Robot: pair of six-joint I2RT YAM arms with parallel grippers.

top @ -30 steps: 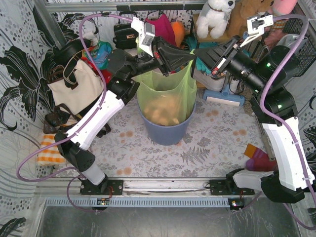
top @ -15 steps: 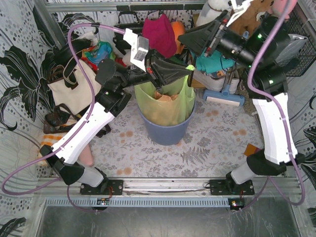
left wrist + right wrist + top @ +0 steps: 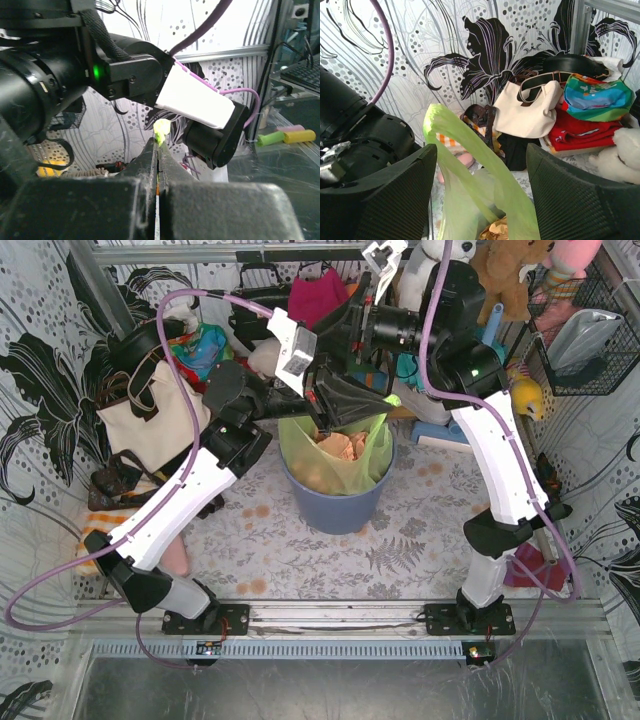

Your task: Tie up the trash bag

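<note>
The trash bag (image 3: 340, 455) is thin lime-green plastic with tan paper scraps inside, sitting in a blue-grey round bin (image 3: 335, 505). My left gripper (image 3: 380, 400) hangs over the bin's rim, shut on a bunched green tip of the bag (image 3: 161, 131). In the left wrist view the left gripper (image 3: 159, 145) has its jaws pressed together on that tip. My right gripper (image 3: 338, 338) reaches in from the right, above the bag. In the right wrist view the right gripper (image 3: 481, 150) is open. A raised strip of the bag (image 3: 470, 170) stands between its fingers, touching neither.
A cream tote bag (image 3: 150, 415) with black straps lies at the left beside coloured clothes (image 3: 590, 100). Stuffed toys (image 3: 500, 270) line the back and a wire basket (image 3: 585, 330) hangs at the right. An orange striped cloth (image 3: 95, 540) lies at the near left.
My right gripper has opened and let go of the bag, and its arm has swung left across the back to above the bin. The left gripper keeps its hold.
</note>
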